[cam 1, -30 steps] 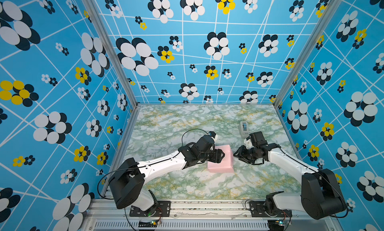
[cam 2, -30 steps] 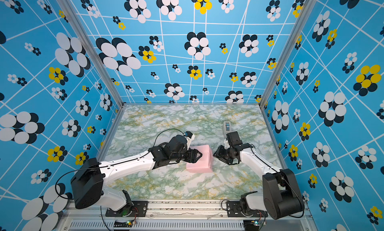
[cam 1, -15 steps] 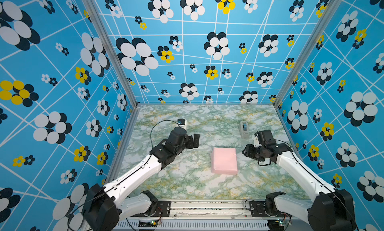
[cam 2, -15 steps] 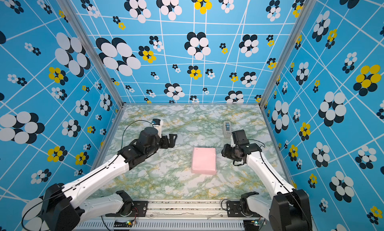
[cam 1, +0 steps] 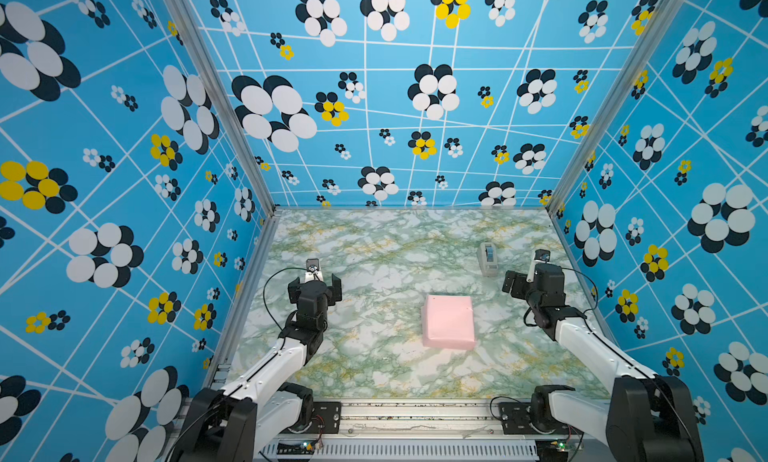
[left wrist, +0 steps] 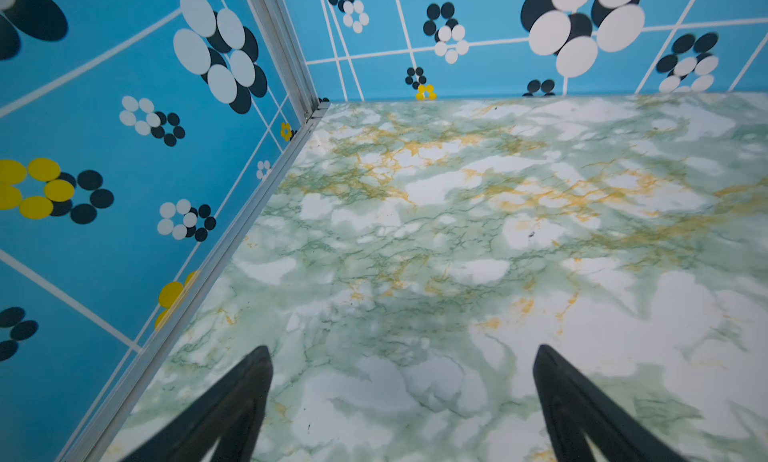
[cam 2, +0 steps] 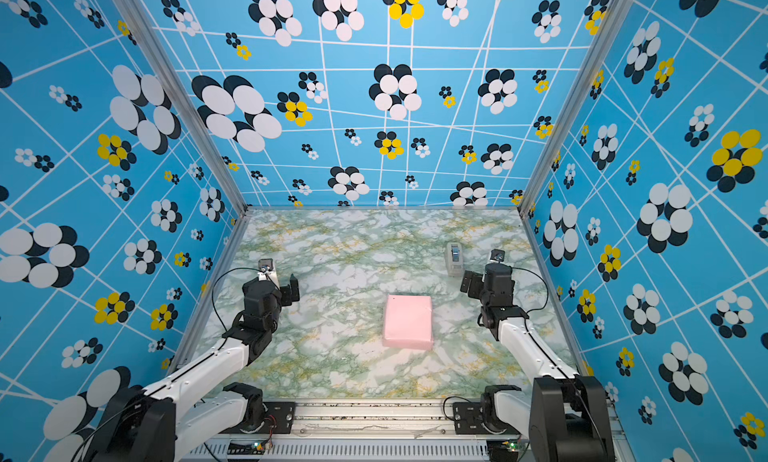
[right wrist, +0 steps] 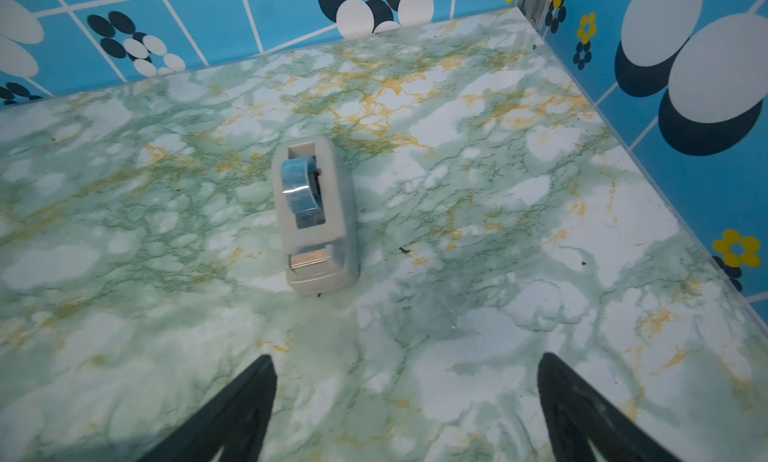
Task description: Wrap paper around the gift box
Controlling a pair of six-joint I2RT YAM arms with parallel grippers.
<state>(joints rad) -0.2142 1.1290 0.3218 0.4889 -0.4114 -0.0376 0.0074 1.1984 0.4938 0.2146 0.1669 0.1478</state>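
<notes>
Arms hover apart flanking the pink paper, left gripper and right gripper both wide, empty.

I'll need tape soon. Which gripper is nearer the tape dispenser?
The right gripper: the tape dispenser stands close beside it, while the left gripper is far off on the opposite side of the table.

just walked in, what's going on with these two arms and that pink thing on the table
Gift wrapping, and it looks about done. A parcel covered in pink paper lies flat on the marble table, no bare box showing. Neither arm touches it: the left gripper and the right gripper hover open and empty at either side. The right one faces the tape dispenser.
</notes>
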